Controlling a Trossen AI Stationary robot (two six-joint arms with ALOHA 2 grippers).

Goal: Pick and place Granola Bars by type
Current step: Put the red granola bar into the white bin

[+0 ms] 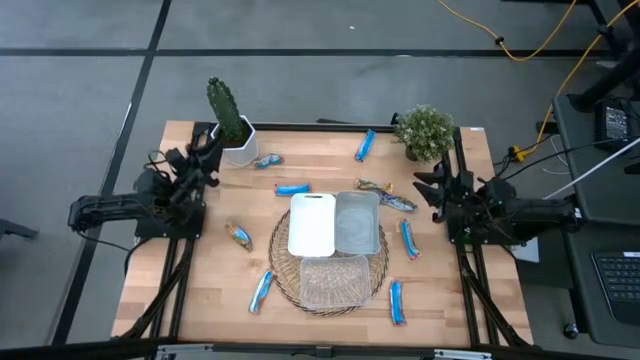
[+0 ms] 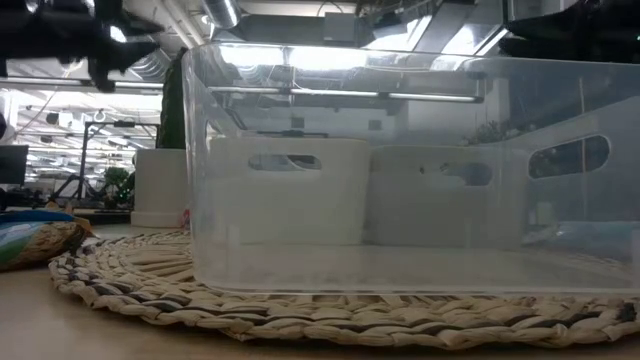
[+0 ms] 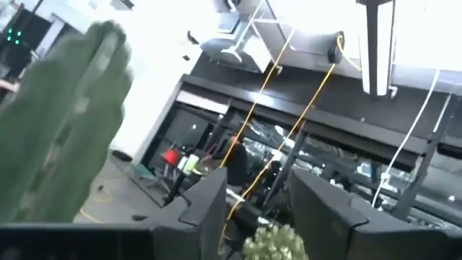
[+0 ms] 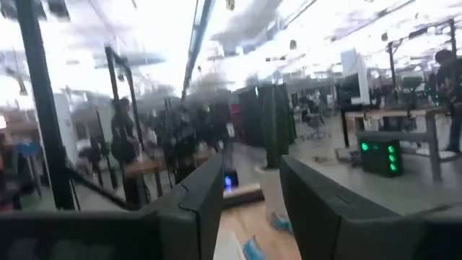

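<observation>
Several wrapped granola bars lie flat on the wooden table around a woven mat: blue ones [image 1: 292, 188], [image 1: 365, 145], [image 1: 409, 240], [image 1: 261, 291], [image 1: 397, 302], and brownish ones [image 1: 238, 236], [image 1: 373, 186]. One bar [image 2: 30, 235] shows at the mat's edge in the low view. My left gripper [image 1: 208, 148] is open, raised beside the cactus at the table's far left. My right gripper [image 1: 428, 186] is open, raised at the table's right side, close to a silver-blue bar [image 1: 398, 203]. Both wrist views show a gap between the fingers [image 3: 253, 217], [image 4: 249, 209] with nothing in it.
On the round woven mat [image 1: 281, 258] stand a white tray [image 1: 312, 224], a grey tray [image 1: 357, 222] and a clear tray [image 1: 333, 280]. A potted cactus [image 1: 228, 118] stands at the far left corner and a leafy plant [image 1: 426, 130] at the far right.
</observation>
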